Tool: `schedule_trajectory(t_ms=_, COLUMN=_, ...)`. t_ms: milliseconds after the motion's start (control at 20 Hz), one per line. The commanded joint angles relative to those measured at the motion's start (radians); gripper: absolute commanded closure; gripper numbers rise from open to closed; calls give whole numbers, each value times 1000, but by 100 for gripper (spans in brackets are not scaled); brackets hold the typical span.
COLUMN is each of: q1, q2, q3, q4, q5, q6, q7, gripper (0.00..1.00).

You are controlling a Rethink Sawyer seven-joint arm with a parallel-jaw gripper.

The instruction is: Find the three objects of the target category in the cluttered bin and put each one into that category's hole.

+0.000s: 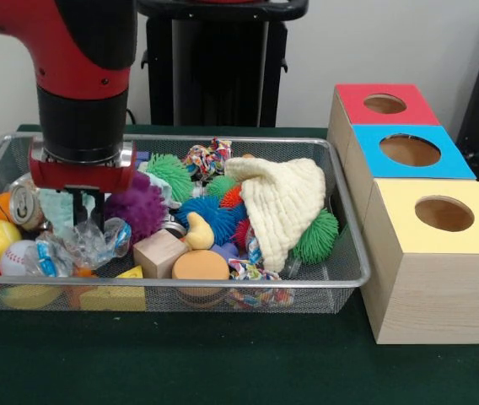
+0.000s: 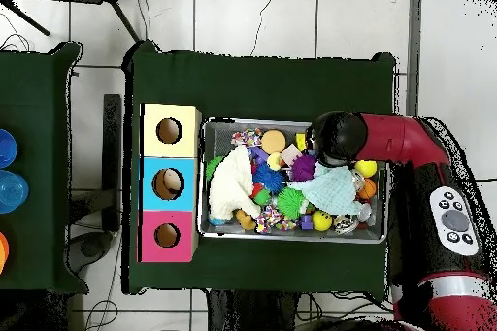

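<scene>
Front view: red arm's pincer [image 1: 85, 205] lowered into a cluttered wire bin [image 1: 351, 253].
Its fingers press into crinkled clear plastic [image 1: 88, 243]; whether they grip is unclear.

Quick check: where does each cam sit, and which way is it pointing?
Front view: across the table, level with the wire bin, looking across it with the robot off to the left; the red and black arm and its gripper drop in at upper left.
Overhead view: above, looking straight down; the arm enters from the right.
Shared: bin, cream cloth, three boxes.
</scene>
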Motion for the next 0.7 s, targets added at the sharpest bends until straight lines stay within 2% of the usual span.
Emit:
schedule_trajectory(t_ms=50, q1=18, q2=-108, q3=9, q4=95, q5=50, q6=122, q7=-21, gripper=100)
schedule_trajectory(t_ms=700, q1=53, q2=-167, q3=-13, q4=126, q5=78, q6=172, q7=6, gripper=100)
